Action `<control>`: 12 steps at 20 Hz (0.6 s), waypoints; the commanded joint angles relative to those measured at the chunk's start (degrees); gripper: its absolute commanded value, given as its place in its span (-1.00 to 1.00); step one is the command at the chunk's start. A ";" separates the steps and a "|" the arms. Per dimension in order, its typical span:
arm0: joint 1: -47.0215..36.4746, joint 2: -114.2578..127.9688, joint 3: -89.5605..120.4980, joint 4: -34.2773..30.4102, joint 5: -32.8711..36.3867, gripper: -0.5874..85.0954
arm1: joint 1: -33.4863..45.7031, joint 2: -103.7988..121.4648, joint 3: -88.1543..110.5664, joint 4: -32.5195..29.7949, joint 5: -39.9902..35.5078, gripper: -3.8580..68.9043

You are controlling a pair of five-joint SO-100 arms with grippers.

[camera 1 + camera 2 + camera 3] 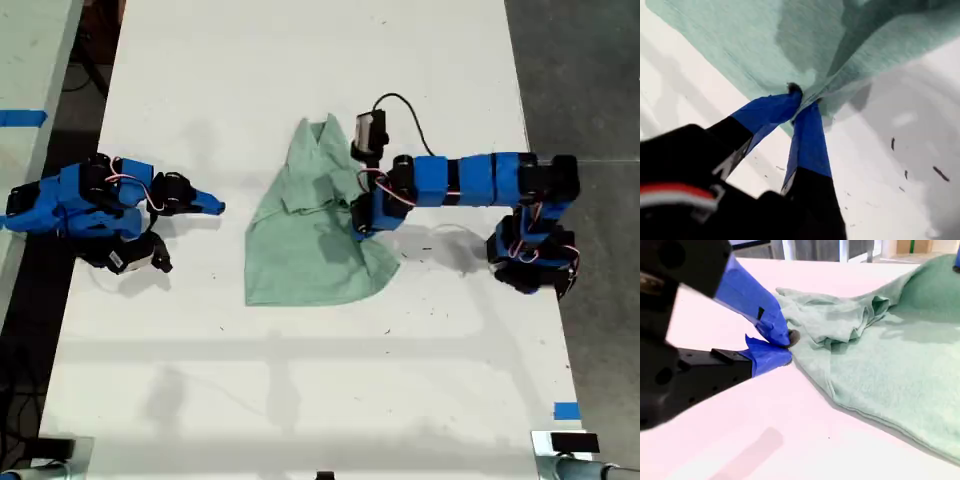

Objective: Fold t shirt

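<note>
The pale mint-green t shirt lies rumpled in the middle of the white table, its narrow end toward the far side. My first gripper reaches in from the exterior view's right and is shut on the shirt's edge. The first wrist view shows its blue fingertips pinching a raised fold of the fabric. My second gripper rests at the exterior view's left, a short way off the shirt. In the second wrist view its tips meet with nothing between them, and the shirt lies just beyond.
The white table has bare surface around the shirt. A small blue tape mark sits near the table's edge at the exterior view's lower right. A black cable loops above the first arm.
</note>
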 commanded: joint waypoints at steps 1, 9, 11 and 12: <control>-0.44 0.44 0.62 0.26 -0.88 -0.99 | -1.49 -12.48 -17.14 -3.08 -5.62 -0.91; -0.44 0.44 0.53 0.26 -0.88 -0.99 | -1.76 -20.30 -20.30 -2.90 -2.64 -0.43; -0.44 0.44 0.53 0.35 -0.88 -0.99 | -2.20 -16.44 -20.30 -0.70 -2.11 -0.42; -0.44 0.44 0.53 0.35 -0.88 -0.99 | -2.81 -14.41 -20.39 0.09 -1.85 -0.40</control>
